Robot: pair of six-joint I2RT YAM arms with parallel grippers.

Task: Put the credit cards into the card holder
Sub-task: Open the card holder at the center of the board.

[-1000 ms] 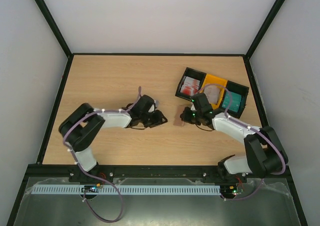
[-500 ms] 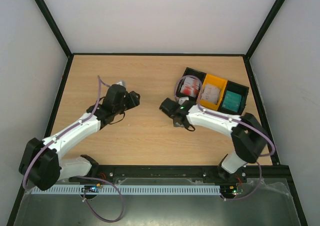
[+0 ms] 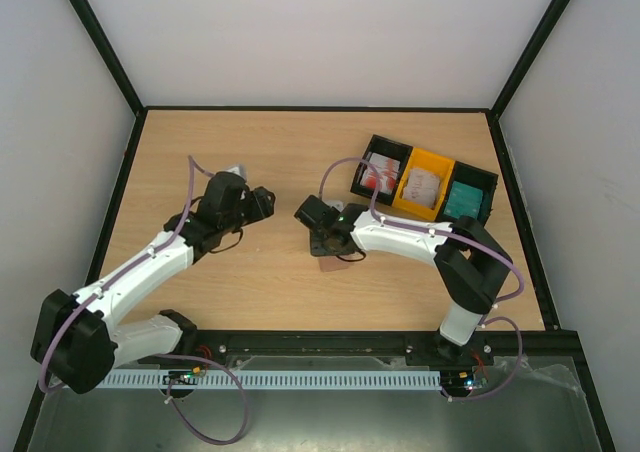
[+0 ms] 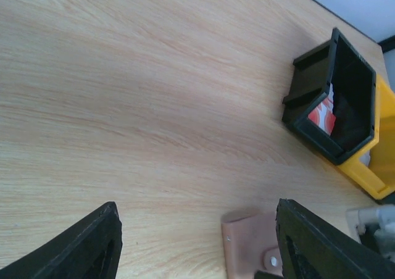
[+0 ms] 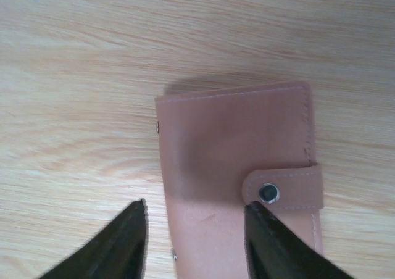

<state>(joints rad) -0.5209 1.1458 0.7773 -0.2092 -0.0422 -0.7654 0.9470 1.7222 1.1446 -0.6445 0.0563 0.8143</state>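
Note:
The card holder (image 5: pixel 237 168) lies shut and flat on the wood, brown face up, its snap tab fastened. My right gripper (image 5: pixel 195 205) hangs open just above it; one finger is over the holder by the snap, the other over bare wood to its left. From above, the card holder (image 3: pixel 333 264) peeks out under that gripper (image 3: pixel 328 244). My left gripper (image 3: pixel 262 202) stands open and empty to the left. In its own view the card holder (image 4: pixel 253 242) shows near the right finger. The credit cards sit in the trays: white-red (image 3: pixel 378 175), pale (image 3: pixel 424 185), teal (image 3: pixel 462 202).
Three joined trays stand at the back right: black (image 3: pixel 372 148), yellow (image 3: pixel 440 158), black (image 3: pixel 486 180). The left wrist view shows the first black tray (image 4: pixel 308 94) on its side edge, a white-red card (image 4: pixel 321 115) inside. Black frame rails border the table.
My right gripper has moved left, away from the trays, and opened over the card holder. My left arm has swung back to the left and its jaws have opened.

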